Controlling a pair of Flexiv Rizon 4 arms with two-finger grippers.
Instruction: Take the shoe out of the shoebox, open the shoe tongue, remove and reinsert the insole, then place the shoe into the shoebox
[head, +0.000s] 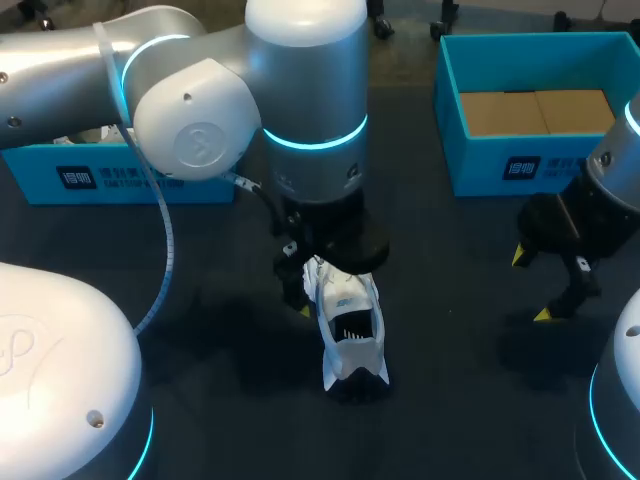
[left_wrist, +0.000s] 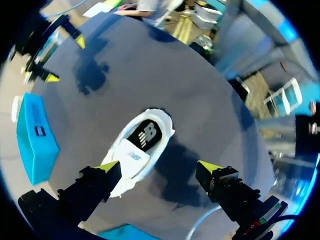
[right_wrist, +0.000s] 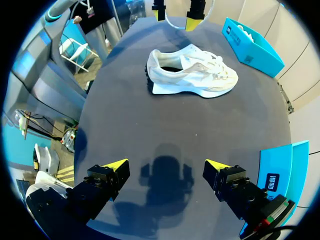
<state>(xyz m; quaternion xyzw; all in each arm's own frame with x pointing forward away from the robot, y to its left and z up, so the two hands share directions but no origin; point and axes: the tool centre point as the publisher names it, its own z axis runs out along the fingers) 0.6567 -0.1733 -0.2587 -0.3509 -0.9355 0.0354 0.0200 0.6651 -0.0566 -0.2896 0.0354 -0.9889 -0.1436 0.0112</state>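
The white shoe (head: 352, 332) stands upright on the dark table, out of the box. A dark insole (left_wrist: 147, 135) shows inside its opening. My left gripper (head: 318, 282) hangs open just above the shoe's back end. In the left wrist view the shoe (left_wrist: 137, 150) lies by one finger of the left gripper (left_wrist: 159, 167), and the jaws hold nothing. My right gripper (head: 532, 286) is open and empty over bare table, well to the right of the shoe. From the right wrist, the shoe (right_wrist: 192, 73) lies on its sole far ahead of the right gripper (right_wrist: 166, 165). The blue shoebox (head: 450, 110) stands at the back right.
A second blue box part (head: 120, 180) lies at the back left, under my left arm. The shoebox (right_wrist: 277, 175) is close beside my right gripper. My left arm's large joints cover much of the table's left side.
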